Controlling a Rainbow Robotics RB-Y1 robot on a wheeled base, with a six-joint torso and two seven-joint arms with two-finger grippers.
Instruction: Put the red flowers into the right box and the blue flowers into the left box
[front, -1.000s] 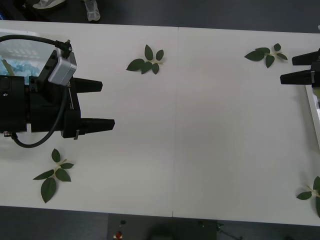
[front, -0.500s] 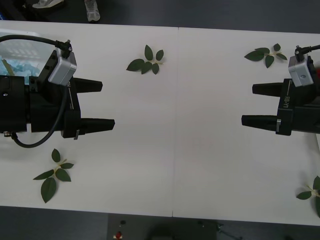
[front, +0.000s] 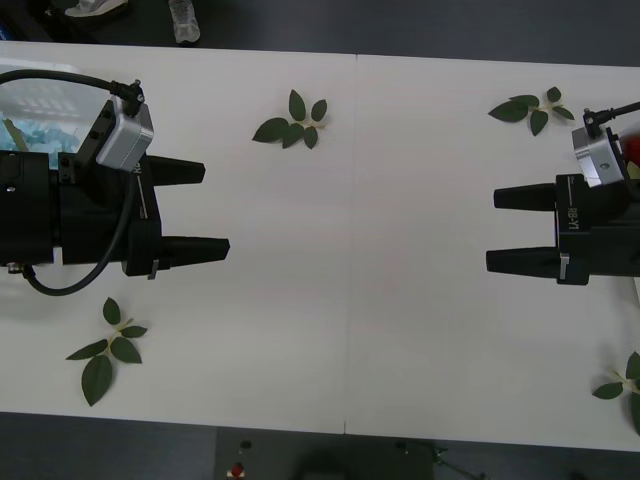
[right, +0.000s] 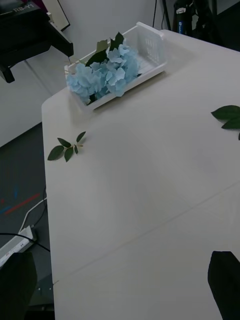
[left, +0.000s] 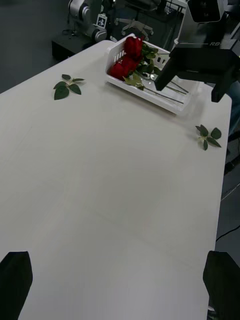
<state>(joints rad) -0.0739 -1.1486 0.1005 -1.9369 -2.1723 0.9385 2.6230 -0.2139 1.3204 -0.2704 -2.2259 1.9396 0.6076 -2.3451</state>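
right gripper (front: 491, 230) agape, partly hiding the right box (left: 165, 97)

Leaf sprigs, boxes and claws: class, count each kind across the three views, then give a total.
Leaf sprigs: 4
Boxes: 2, the left box and the right box
Claws: 2, the left claw and the right claw, both open
Total: 8

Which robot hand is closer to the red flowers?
The right hand. It hangs just beside the right box holding the red flowers. The left hand is far across the table.
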